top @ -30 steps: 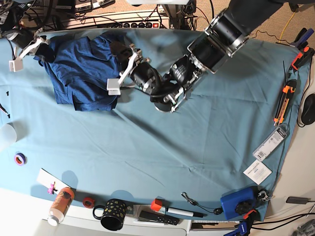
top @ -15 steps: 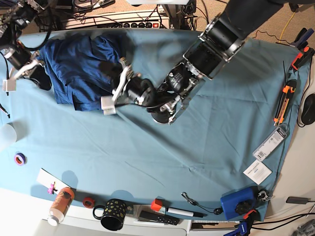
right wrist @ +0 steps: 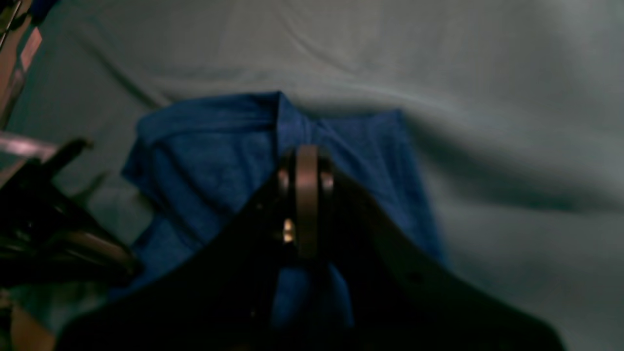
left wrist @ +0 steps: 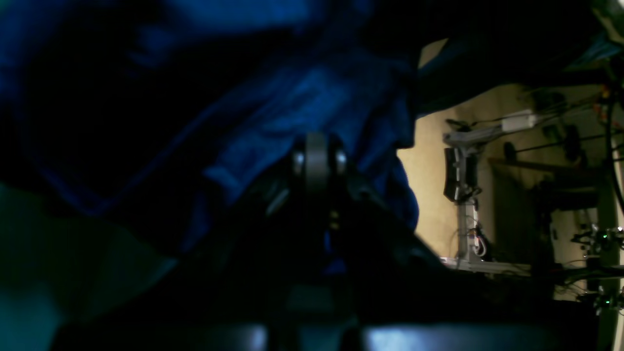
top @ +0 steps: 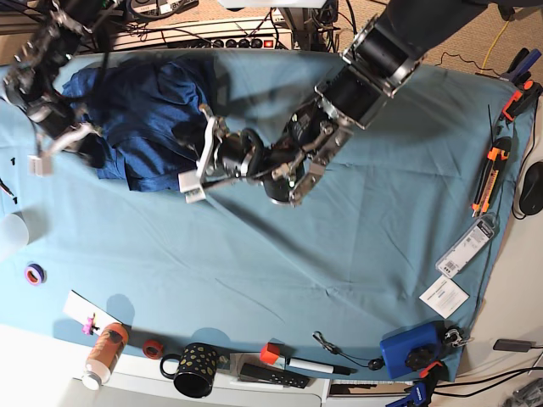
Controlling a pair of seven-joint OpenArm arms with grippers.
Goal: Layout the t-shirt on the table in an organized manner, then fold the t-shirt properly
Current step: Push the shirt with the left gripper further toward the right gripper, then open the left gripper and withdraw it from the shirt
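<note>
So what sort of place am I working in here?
Most likely a robotics lab bench: a power strip with tangled cables behind the table, tools along its edge like the orange utility knife, and a mug.

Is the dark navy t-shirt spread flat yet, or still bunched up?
Still bunched. The dark navy fabric t-shirt lies crumpled in overlapping folds at one end of the teal-covered table, no sleeves laid out.

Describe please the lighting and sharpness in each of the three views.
Base view: bright and even, mostly sharp; the right arm near the t-shirt is motion-blurred. Left wrist view: very dark, soft focus, only the room at the right is lit. Right wrist view: dim and blurry, soft shadows on the table.
</note>
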